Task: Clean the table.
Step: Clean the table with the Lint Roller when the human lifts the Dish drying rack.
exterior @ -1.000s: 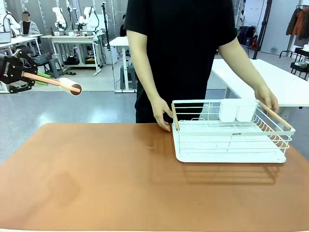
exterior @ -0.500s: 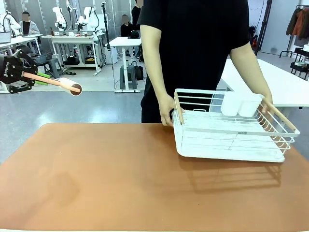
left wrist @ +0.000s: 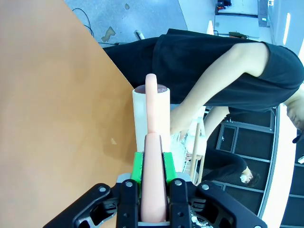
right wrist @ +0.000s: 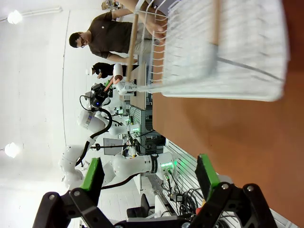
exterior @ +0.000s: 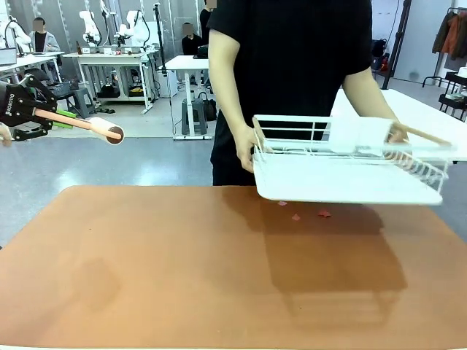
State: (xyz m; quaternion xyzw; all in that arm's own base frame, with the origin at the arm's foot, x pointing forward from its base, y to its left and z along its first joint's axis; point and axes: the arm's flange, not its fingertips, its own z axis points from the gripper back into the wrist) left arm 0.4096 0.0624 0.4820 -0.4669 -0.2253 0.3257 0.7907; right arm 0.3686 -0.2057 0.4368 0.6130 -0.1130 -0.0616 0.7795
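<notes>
Front view: rack, now lifted by person off table at 6 o'clock; red scraps exposed, 1 o'clock. Left gripper, 9 o'clock, clamps roller; right gripper wide, empty. Rolling now possible.

A pink-handled lint roller juts well apart from a tilted, airborne white dish rack.
</notes>
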